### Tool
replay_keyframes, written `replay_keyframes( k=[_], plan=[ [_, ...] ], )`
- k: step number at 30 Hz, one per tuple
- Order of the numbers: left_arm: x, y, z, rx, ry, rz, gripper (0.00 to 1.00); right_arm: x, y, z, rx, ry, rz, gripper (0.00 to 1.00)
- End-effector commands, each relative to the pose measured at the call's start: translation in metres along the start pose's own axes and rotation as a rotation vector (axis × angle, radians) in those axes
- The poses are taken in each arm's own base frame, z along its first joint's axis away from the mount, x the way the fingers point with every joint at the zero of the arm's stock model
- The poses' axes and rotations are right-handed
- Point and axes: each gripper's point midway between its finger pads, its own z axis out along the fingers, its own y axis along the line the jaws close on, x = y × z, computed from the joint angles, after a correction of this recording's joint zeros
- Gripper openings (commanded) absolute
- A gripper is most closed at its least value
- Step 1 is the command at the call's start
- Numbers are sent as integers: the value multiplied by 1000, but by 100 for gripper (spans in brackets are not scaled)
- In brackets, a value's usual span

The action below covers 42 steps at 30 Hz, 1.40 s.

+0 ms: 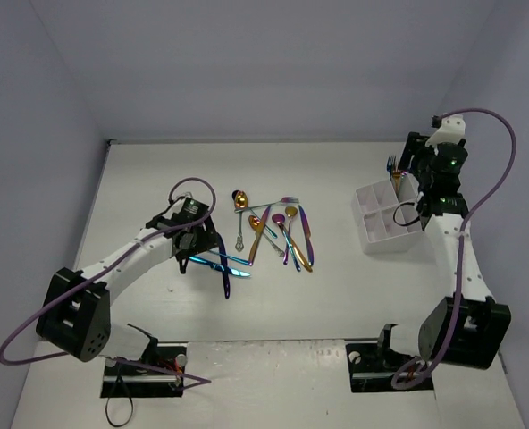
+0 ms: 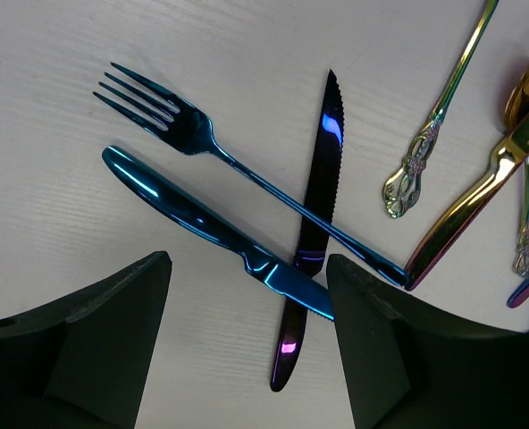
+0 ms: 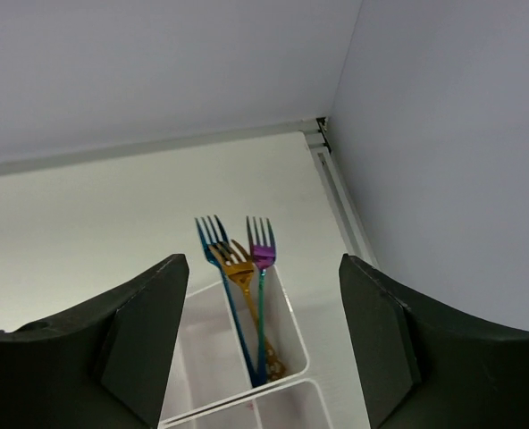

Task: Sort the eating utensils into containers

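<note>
From where I stand, the loose utensils [image 1: 278, 234] lie scattered mid-table. Three more sit just left of them under the left gripper [image 2: 247, 299]: a blue fork [image 2: 193, 134], a blue knife [image 2: 193, 219] and a darker knife [image 2: 323, 179], crossed over one another. They look thin, stiff, light and slick, and they lie flat on the table [image 1: 336, 295]. A pinch across a narrow handle seems the safest hold, and the fork's neck, clear of the crossing, looks like the best spot. The left jaws stand wide apart with nothing between them.

Over at the white caddy [image 1: 372, 243], three forks [image 3: 238, 264] stand tines-up in a far compartment. The right gripper [image 3: 263, 277] hovers above them, jaws spread and empty. The caddy sits close to the right wall, so room there is tight. I can't quite tell whether the other compartments hold anything. Around the scatter there is open table on every side.
</note>
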Motion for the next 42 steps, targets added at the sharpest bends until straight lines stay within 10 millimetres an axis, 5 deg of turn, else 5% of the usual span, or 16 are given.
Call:
replay_keyframes(
  k=[1,15,29,35,42],
  plan=[
    [-28,-15,-4,-8,-66,-171,67,-38,3,-29,30,-113,162,66],
    [-23,-19,39,-135,24,-324,50,-27,40,-83,-121,-115,210,69],
    [-11,-12,63,-204,70,-396,35,-22,62,-95,-196,-107,177,72],
    [-6,-12,75,-224,99,-418,19,-22,66,-100,-213,-109,165,73],
    [-24,-24,73,-201,72,-403,0,-26,69,-104,-236,-117,141,74]
  ],
)
